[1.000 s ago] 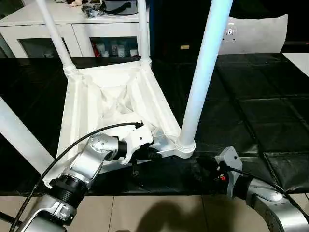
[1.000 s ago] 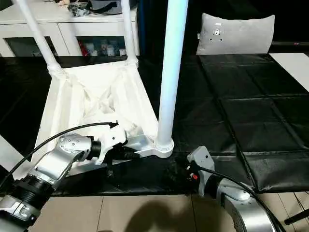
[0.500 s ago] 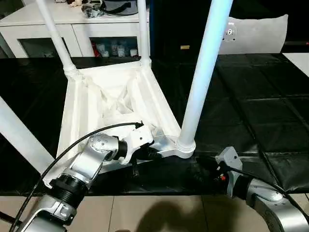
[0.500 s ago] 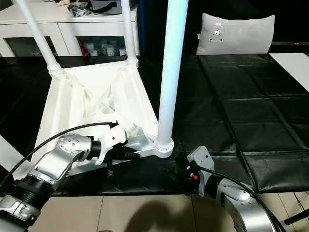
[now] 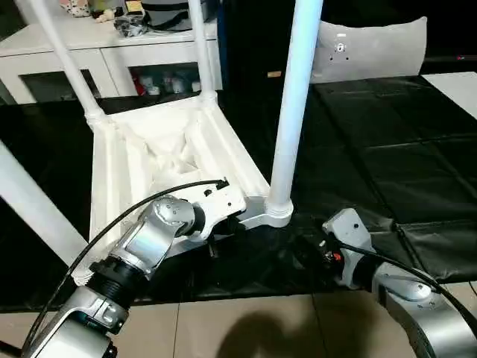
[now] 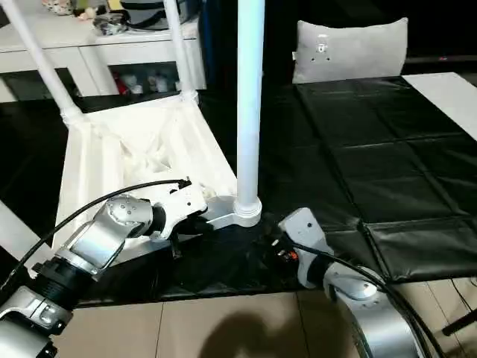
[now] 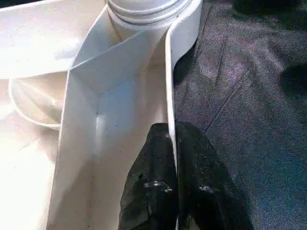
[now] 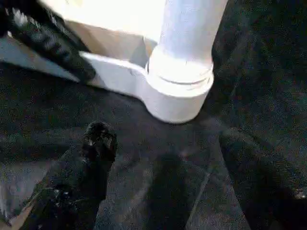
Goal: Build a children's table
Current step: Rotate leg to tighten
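The upturned white plastic children's table (image 5: 160, 160) looks smooth with a soft sheen, its ribbed underside and round tapered legs (image 5: 292, 112) of the same moulded plastic. It lies on a worktable covered with a black, creased sheet that looks like cloth with a faint gloss, finely grained up close. The near floor (image 5: 246, 324) is smooth beige tile. The robot's forearms (image 5: 145, 246) are satin silver metal. The black fingers (image 7: 156, 191) look matt. At the far right, a grey pillow (image 5: 369, 48) is soft cloth.
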